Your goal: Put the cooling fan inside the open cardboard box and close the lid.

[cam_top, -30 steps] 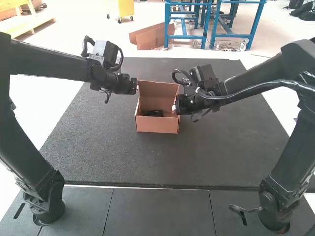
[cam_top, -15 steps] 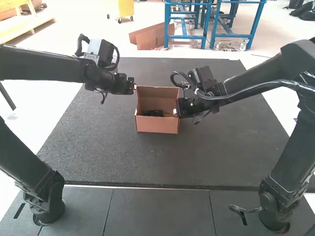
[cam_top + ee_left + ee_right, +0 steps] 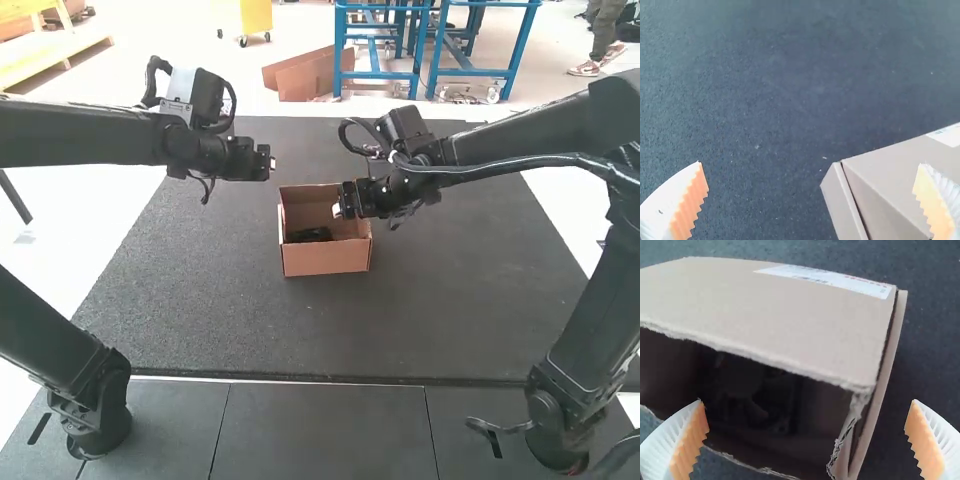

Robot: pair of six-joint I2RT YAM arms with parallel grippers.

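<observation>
The left hand (image 3: 262, 160), its white ribbed fingers (image 3: 682, 207) with orange pads spread wide and grasping nothing, hangs just beyond the far left corner of the small brown cardboard box (image 3: 325, 252). The box sits near the middle of the black-matted worktop (image 3: 200, 290), its top open, not shut. Inside lies the dark cooling fan (image 3: 311, 234), dim and hard to make out. The right hand (image 3: 345, 200), also released, is at the box's far right corner.
</observation>
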